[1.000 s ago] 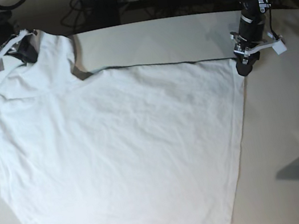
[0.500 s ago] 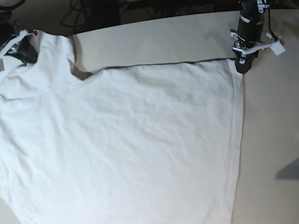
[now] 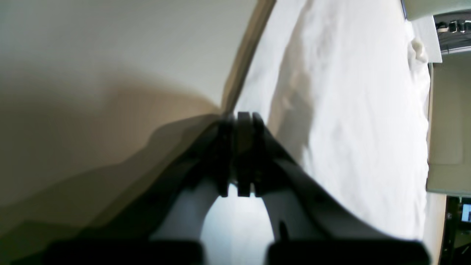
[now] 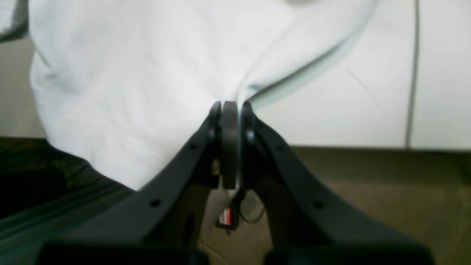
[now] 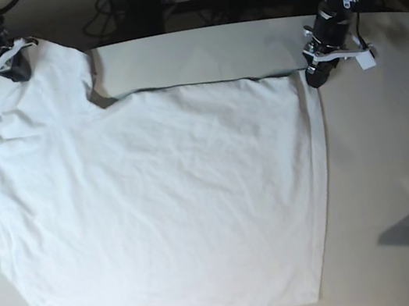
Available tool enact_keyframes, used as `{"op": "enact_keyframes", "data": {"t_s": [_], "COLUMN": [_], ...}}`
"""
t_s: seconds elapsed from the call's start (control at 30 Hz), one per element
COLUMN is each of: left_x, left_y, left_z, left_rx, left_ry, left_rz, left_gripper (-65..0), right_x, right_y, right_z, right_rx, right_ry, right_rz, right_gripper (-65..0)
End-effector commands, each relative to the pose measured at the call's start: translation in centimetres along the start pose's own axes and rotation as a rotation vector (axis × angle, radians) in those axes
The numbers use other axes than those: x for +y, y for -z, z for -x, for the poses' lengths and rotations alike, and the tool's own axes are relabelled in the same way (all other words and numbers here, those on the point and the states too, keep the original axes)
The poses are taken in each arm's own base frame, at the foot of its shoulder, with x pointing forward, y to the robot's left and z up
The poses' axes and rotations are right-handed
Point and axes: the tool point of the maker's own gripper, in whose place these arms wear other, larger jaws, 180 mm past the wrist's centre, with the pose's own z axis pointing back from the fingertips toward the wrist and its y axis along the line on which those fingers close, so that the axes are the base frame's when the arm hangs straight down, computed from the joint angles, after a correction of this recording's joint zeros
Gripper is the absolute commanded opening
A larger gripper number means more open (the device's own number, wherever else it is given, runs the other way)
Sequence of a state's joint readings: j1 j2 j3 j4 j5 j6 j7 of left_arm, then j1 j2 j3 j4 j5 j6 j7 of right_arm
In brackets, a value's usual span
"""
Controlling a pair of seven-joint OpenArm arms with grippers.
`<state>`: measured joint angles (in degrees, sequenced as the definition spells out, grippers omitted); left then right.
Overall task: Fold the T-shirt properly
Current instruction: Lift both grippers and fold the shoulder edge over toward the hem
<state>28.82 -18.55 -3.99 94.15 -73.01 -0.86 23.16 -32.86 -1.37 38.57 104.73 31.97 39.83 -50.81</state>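
left gripper blurred at its base

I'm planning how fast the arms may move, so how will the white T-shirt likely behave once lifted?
The white cloth T-shirt will probably hang floppy, since soft folds bunch near the robot's right pincer. It seems light for its spread, looking thin along its edges. It probably won't roll, lying broad and flat.

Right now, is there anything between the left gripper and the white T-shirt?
No, nothing: the left gripper is closed on the edge of the T-shirt. The base view shows that.
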Motion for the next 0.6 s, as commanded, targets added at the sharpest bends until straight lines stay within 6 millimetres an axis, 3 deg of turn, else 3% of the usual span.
{"op": "enact_keyframes", "data": {"t_s": [0.0,0.13,0.2,0.43,0.57], "left_x": [-0.8,-1.9,-1.9,-2.8,-3.2], "left_y": [-0.3,-0.9,-1.6,-3.7,-3.8], "left_z": [-0.5,-0.9,-2.1,-5.5,-6.1], "left_rx": [-0.004,-0.014,-0.043,-0.131,-0.141], "left_ry": [0.027,0.065,0.075,0.114,0.134], "left_rz": [0.023,0.045,0.043,0.053,0.062], "left_gripper": [-65.0,-65.0,-65.0,-65.0,-65.0], "right_x": [-0.4,-0.7,-0.7,-0.9,-1.3], "right_y": [-0.6,-1.0,-1.1,-1.8,-1.8], "right_z": [-0.8,-1.8,-2.3,-6.8,-9.2], "right_rx": [-0.018,-0.035,-0.044,-0.127,-0.171], "right_ry": [-0.031,-0.063,-0.076,-0.18,-0.22], "right_rz": [0.013,0.019,0.022,0.044,0.054], "right_gripper": [-64.7,-64.7,-64.7,-64.7,-64.7]}}
